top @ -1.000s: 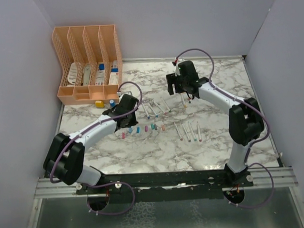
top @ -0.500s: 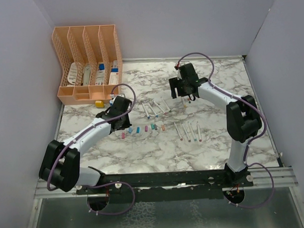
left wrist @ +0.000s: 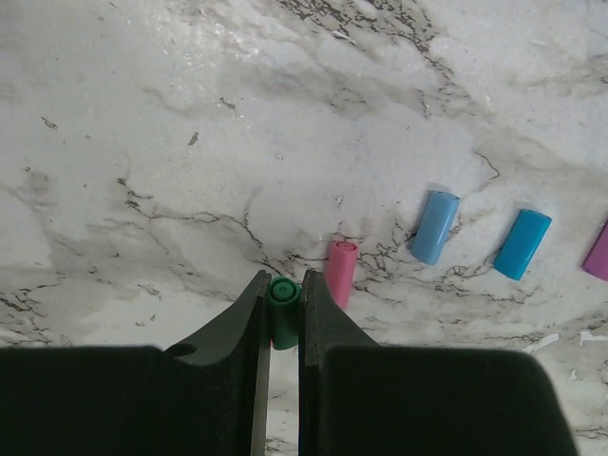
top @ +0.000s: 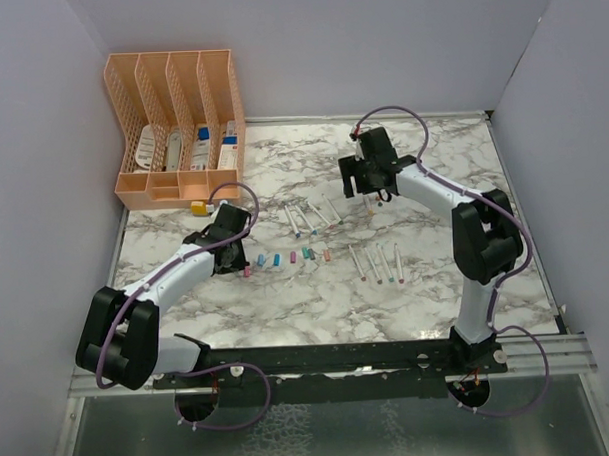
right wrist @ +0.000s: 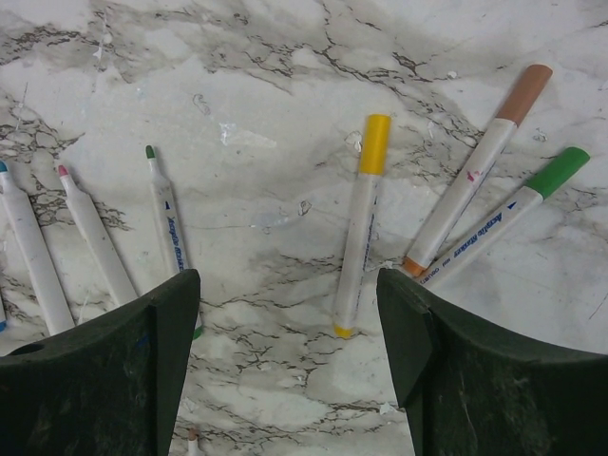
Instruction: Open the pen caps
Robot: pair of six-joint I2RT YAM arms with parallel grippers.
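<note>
My left gripper [left wrist: 283, 296] is shut on a green pen cap [left wrist: 282, 318] and holds it just above the marble, beside a pink cap [left wrist: 339, 274]. Light blue [left wrist: 434, 226] and cyan [left wrist: 522, 243] caps lie to its right. In the top view this gripper [top: 236, 262] is at the left end of the row of loose caps [top: 293, 256]. My right gripper [right wrist: 288, 285] is open and empty above a yellow-capped pen [right wrist: 361, 223]. Orange-capped [right wrist: 475, 171] and green-capped [right wrist: 513, 214] pens lie to its right. Uncapped pens [right wrist: 166, 218] lie to its left.
An orange mesh file organizer [top: 176, 127] stands at the back left. A yellow block [top: 199, 207] and a small bottle [top: 225, 204] lie in front of it. More uncapped pens [top: 376, 261] lie right of the cap row.
My left arm has swung left and nearer, bringing its gripper down to the left end of the cap row. My right gripper shifted slightly right early on, then stayed still.
</note>
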